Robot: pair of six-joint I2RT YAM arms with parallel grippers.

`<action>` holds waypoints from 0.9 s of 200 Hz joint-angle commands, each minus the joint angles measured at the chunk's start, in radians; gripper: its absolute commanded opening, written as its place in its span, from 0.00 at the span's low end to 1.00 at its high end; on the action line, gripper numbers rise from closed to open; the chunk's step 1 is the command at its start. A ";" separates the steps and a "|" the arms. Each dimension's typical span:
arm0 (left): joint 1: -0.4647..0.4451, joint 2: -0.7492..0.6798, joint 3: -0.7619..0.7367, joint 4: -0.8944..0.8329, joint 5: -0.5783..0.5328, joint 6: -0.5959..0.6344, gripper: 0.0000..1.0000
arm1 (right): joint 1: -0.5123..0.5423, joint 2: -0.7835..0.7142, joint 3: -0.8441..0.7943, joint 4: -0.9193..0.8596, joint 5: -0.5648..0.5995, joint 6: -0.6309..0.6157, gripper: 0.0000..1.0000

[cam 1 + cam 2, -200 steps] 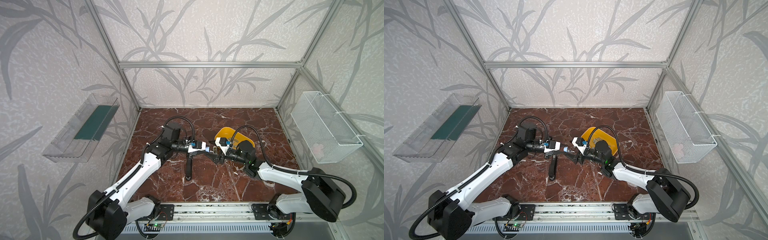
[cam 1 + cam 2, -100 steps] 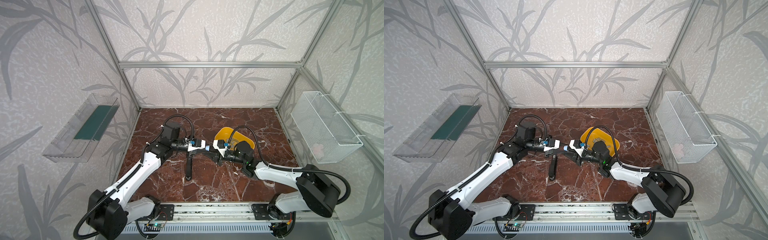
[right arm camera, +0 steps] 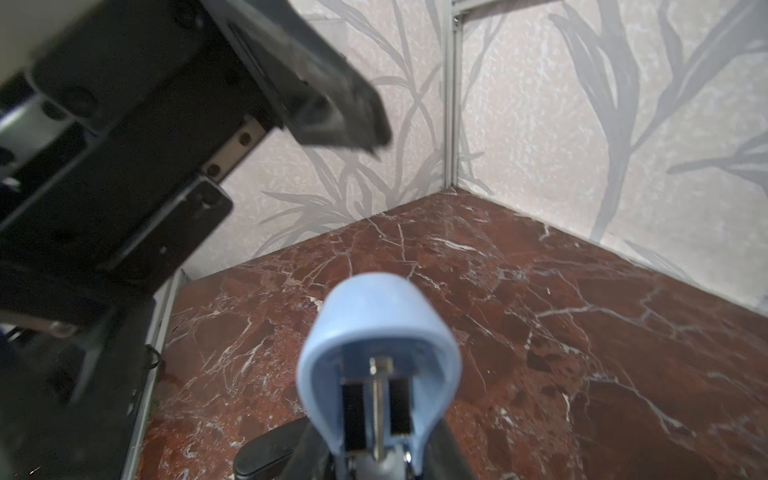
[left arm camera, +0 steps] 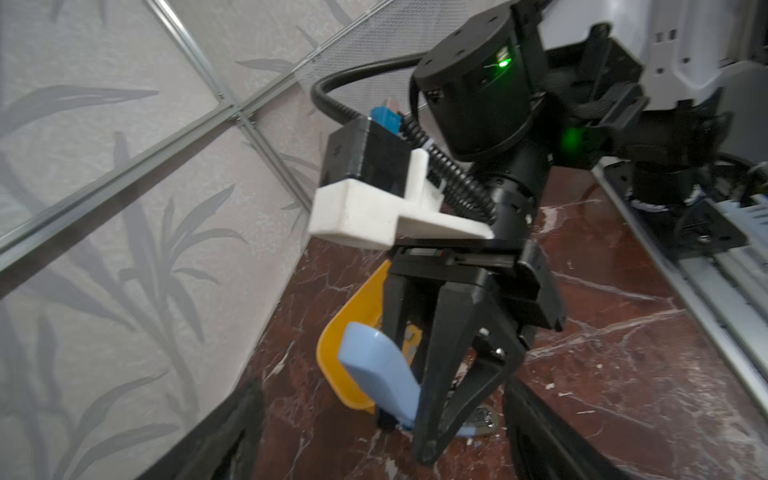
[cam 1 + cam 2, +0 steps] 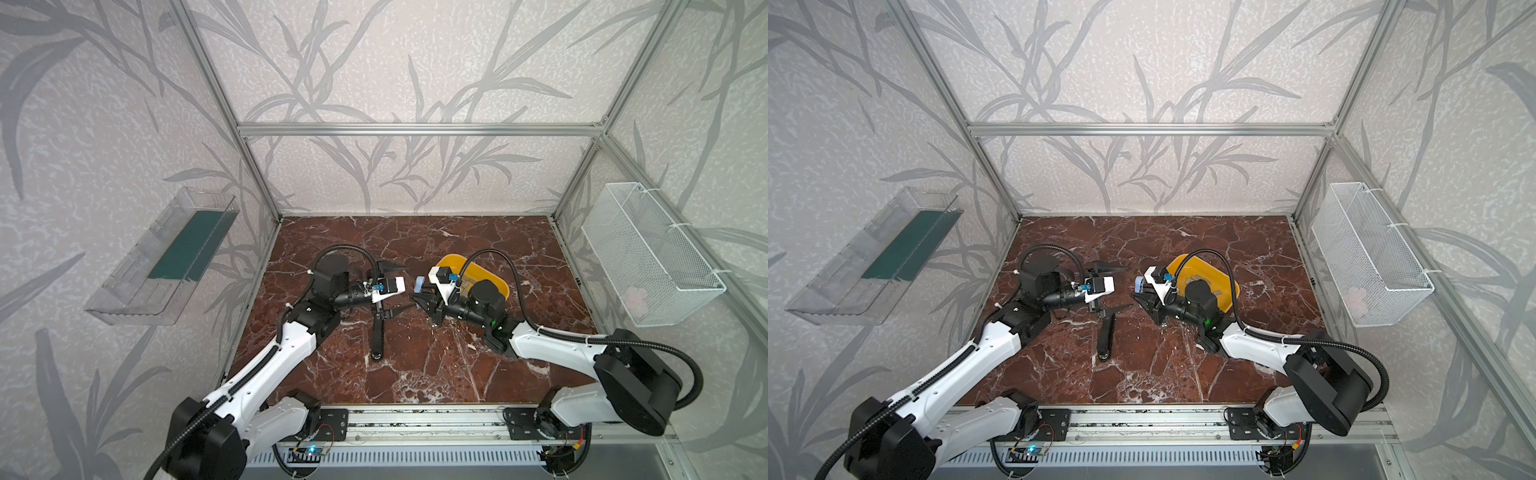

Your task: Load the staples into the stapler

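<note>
Blue stapler (image 4: 374,365): clamped in right pincer (image 4: 409,428), lid open.
Left pincer (image 5: 409,286): spread wide, empty, facing it.
Black stapler (image 5: 377,332): on bench (image 5: 415,374), below left pincer.
Staples (image 5: 1200,272): yellow tray (image 5: 1229,286) behind right pincer.

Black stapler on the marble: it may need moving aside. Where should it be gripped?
Probably mid-length on the black stapler, from straight above, closing across its narrow sides: it lies flat, long and slim.
</note>
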 commanded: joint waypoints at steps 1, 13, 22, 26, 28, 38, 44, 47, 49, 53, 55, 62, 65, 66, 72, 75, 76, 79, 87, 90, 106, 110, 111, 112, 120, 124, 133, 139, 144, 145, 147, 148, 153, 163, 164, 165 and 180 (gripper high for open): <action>0.093 -0.041 -0.023 0.229 -0.100 -0.116 0.92 | -0.002 0.004 0.097 -0.216 0.178 0.051 0.04; 0.145 -0.044 -0.040 0.276 -0.135 -0.127 0.91 | -0.002 0.032 0.153 -0.328 0.235 0.066 0.01; 0.184 -0.041 -0.053 0.309 -0.161 -0.128 0.92 | -0.002 0.058 0.190 -0.397 0.263 0.079 0.00; 0.202 -0.038 -0.058 0.321 -0.168 -0.130 0.91 | -0.002 0.071 0.206 -0.424 0.273 0.087 0.00; 0.211 -0.035 -0.060 0.328 -0.170 -0.130 0.92 | -0.002 0.078 0.214 -0.436 0.276 0.091 0.00; 0.258 -0.022 -0.066 0.348 -0.175 -0.126 0.91 | -0.002 0.116 0.263 -0.507 0.284 0.103 0.00; 0.282 -0.015 -0.068 0.349 -0.179 -0.116 0.90 | -0.002 0.139 0.292 -0.544 0.280 0.107 0.00; 0.294 -0.013 -0.068 0.345 -0.180 -0.104 0.90 | -0.002 0.151 0.307 -0.561 0.277 0.109 0.00; 0.300 -0.011 -0.068 0.341 -0.181 -0.097 0.90 | -0.002 0.160 0.316 -0.570 0.276 0.110 0.00; 0.311 -0.008 -0.067 0.327 -0.183 -0.077 0.89 | 0.000 0.175 0.331 -0.585 0.273 0.113 0.00; 0.316 -0.009 -0.067 0.322 -0.185 -0.066 0.89 | 0.000 0.182 0.337 -0.591 0.272 0.113 0.00; 0.326 -0.009 -0.064 0.286 -0.197 -0.017 0.88 | 0.002 0.207 0.359 -0.608 0.271 0.115 0.00; 0.328 -0.010 -0.062 0.267 -0.202 0.006 0.87 | 0.005 0.217 0.366 -0.614 0.274 0.115 0.00; 0.330 -0.009 -0.062 0.259 -0.205 0.013 0.87 | 0.004 0.220 0.369 -0.616 0.275 0.115 0.00; 0.331 -0.012 -0.059 0.214 -0.221 0.070 0.87 | 0.008 0.240 0.384 -0.629 0.287 0.115 0.00; 0.332 -0.012 -0.056 0.193 -0.222 0.096 0.86 | 0.011 0.248 0.392 -0.635 0.296 0.114 0.00; 0.331 -0.011 -0.056 0.187 -0.223 0.104 0.86 | 0.011 0.253 0.395 -0.637 0.299 0.113 0.00; 0.332 -0.009 -0.054 0.173 -0.223 0.125 0.85 | 0.015 0.261 0.401 -0.643 0.308 0.112 0.00; 0.332 -0.007 -0.054 0.160 -0.229 0.156 0.85 | 0.021 0.287 0.424 -0.665 0.337 0.107 0.00; 0.330 -0.006 -0.056 0.159 -0.231 0.161 0.85 | 0.025 0.295 0.432 -0.673 0.348 0.105 0.00; 0.331 -0.007 -0.054 0.128 -0.215 0.201 0.85 | 0.036 0.365 0.487 -0.729 0.388 0.090 0.00; 0.330 -0.008 -0.055 0.118 -0.208 0.213 0.85 | 0.038 0.380 0.500 -0.744 0.399 0.090 0.00; 0.330 -0.008 -0.055 0.117 -0.206 0.217 0.85 | 0.039 0.383 0.504 -0.747 0.402 0.090 0.00; 0.331 -0.009 -0.055 0.114 -0.205 0.219 0.85 | 0.039 0.385 0.507 -0.750 0.405 0.089 0.00; 0.330 -0.011 -0.055 0.100 -0.194 0.241 0.85 | 0.041 0.410 0.532 -0.773 0.419 0.090 0.00; 0.330 -0.013 -0.056 0.093 -0.191 0.254 0.85 | 0.042 0.422 0.542 -0.782 0.425 0.089 0.00; 0.330 -0.013 -0.058 0.081 -0.191 0.282 0.85 | 0.045 0.445 0.560 -0.796 0.439 0.090 0.00; 0.331 -0.013 -0.059 0.071 -0.192 0.301 0.85 | 0.046 0.457 0.571 -0.803 0.443 0.091 0.00; 0.331 -0.013 -0.058 0.058 -0.190 0.323 0.85 | 0.046 0.467 0.579 -0.807 0.444 0.090 0.00; 0.330 -0.013 -0.058 0.055 -0.190 0.329 0.85 | 0.046 0.469 0.580 -0.808 0.444 0.091 0.00; 0.331 -0.013 -0.058 0.047 -0.189 0.341 0.85 | 0.047 0.472 0.582 -0.810 0.444 0.090 0.00; 0.331 -0.013 -0.058 0.043 -0.188 0.349 0.85 | 0.047 0.474 0.583 -0.810 0.444 0.090 0.00; 0.330 -0.012 -0.058 0.026 -0.185 0.379 0.85 | 0.048 0.481 0.591 -0.815 0.444 0.091 0.00; 0.331 -0.009 -0.059 -0.013 -0.172 0.444 0.84 | 0.051 0.493 0.601 -0.825 0.448 0.090 0.00; 0.330 -0.009 -0.060 -0.017 -0.171 0.451 0.84 | 0.052 0.495 0.603 -0.826 0.449 0.090 0.00; 0.330 -0.008 -0.060 -0.021 -0.169 0.456 0.84 | 0.052 0.495 0.603 -0.826 0.449 0.090 0.00; 0.330 0.000 -0.065 -0.076 -0.148 0.572 0.83 | 0.059 0.508 0.615 -0.837 0.453 0.089 0.00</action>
